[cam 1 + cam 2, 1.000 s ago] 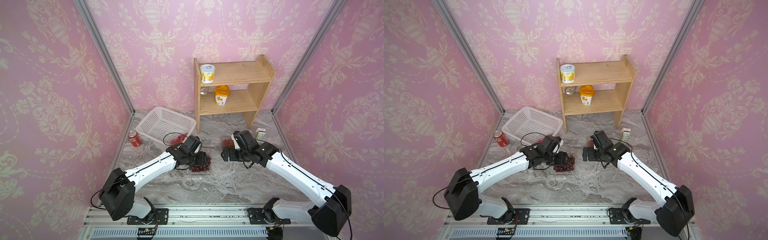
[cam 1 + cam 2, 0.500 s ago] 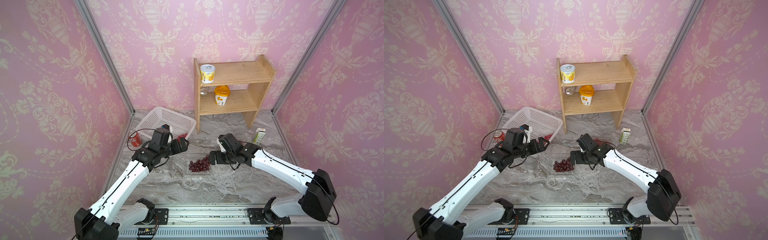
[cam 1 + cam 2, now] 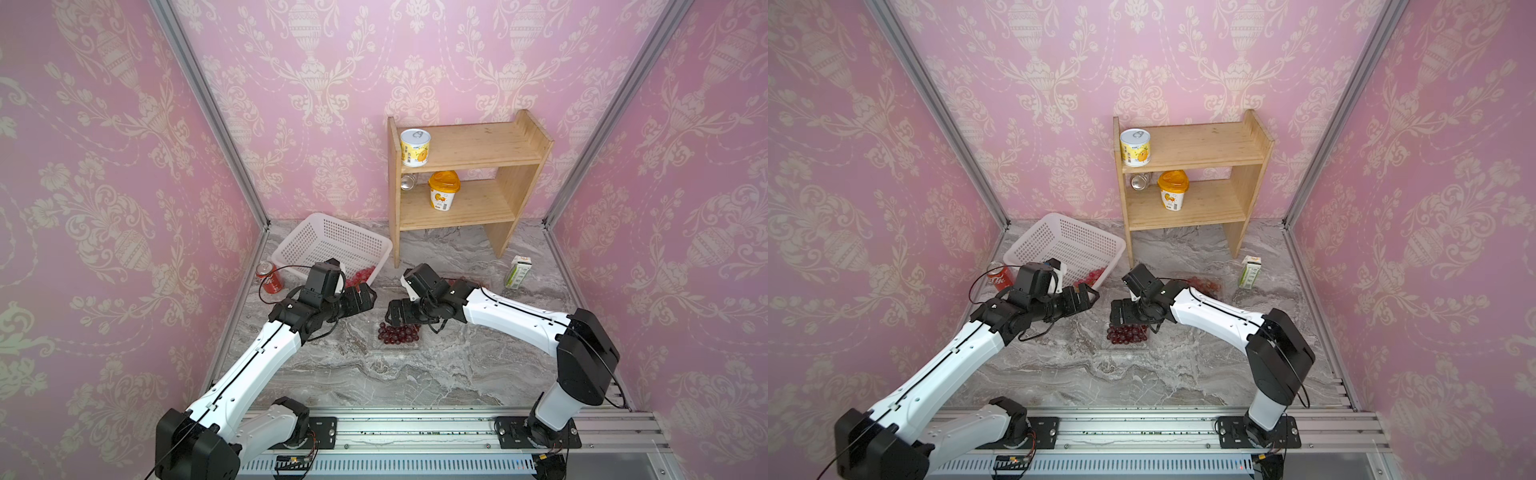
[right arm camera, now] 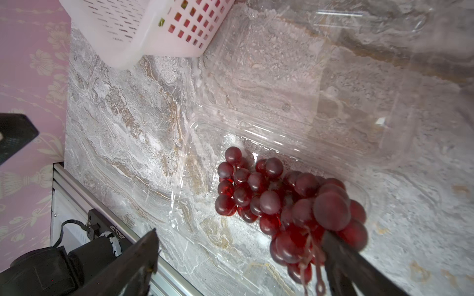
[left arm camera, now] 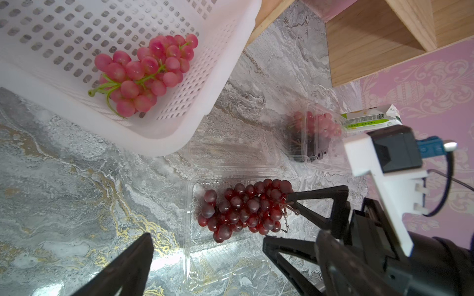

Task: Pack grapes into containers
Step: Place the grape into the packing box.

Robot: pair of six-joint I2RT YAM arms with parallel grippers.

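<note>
The right gripper is hovering with its jaws spread wide and nothing clamped between them. Its fingers are straddling the stem end of the dark red bunch; whether one finger is touching the outermost grapes I cannot tell. That bunch is lying inside the open container, crowded toward the side where the right gripper is hanging, with bare tray showing on the opposite side. The container's lid is lying flat on the table, folded out toward the white basket. The left gripper is standing equally wide and empty, hanging just beyond that lid, close to the basket's nearest corner. A pink bunch is lying in the basket, farther from the open container than the lid. A second container, showing pink and darker grapes, is sitting well beyond the open container on the right gripper's side; whether its lid is down I cannot tell.

The step in hand is probably settling the dark bunch so the lid can fold over it. Doing that well means moving the bunch by its stem rather than pinching the berries, which would likely split or drop off. It should be drawn toward the bare half of the tray until no stem or grape is riding on the rim. The thin clear plastic will probably slide under any push, so the free gripper should be steadying the opposite rim.
</note>
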